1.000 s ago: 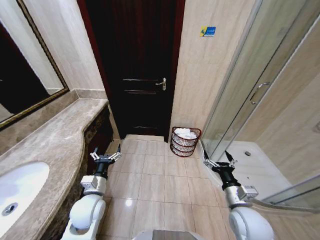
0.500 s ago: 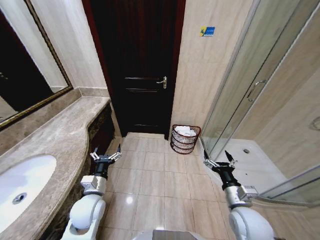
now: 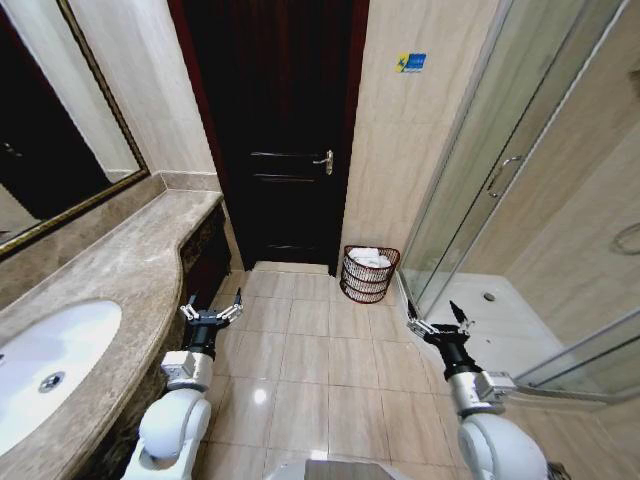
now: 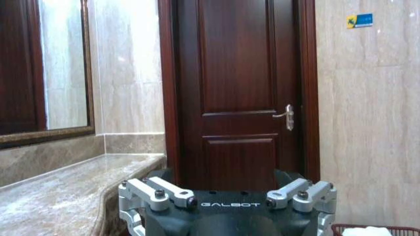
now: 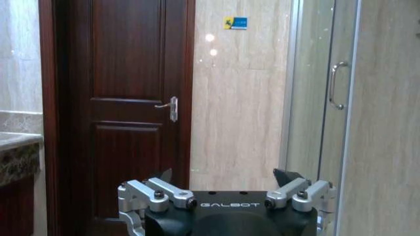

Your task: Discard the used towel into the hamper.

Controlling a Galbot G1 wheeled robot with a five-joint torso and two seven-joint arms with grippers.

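Observation:
The hamper (image 3: 368,280), a dark red-brown wire basket, stands on the tiled floor against the wall between the door and the shower. A white towel (image 3: 370,258) lies inside it, up at the rim. My left gripper (image 3: 211,312) is held low at the left, open and empty, well short of the hamper. My right gripper (image 3: 438,320) hangs low at the right, also open and empty. The left wrist view has the left gripper (image 4: 225,183) at its lower edge, with the hamper's rim (image 4: 394,227) and the towel (image 4: 364,231) in the corner. The right gripper (image 5: 225,178) faces the wall between the door and the shower.
A marble counter (image 3: 120,290) with a white sink (image 3: 50,370) runs along the left under a framed mirror (image 3: 50,140). A dark wooden door (image 3: 280,130) is shut ahead. The glass shower enclosure (image 3: 480,200) closes the right side. Tiled floor (image 3: 320,360) lies open between them.
The whole picture has shifted: the camera moved, so the hamper looks smaller and farther and more of the sink shows. Both arms hold the same pose.

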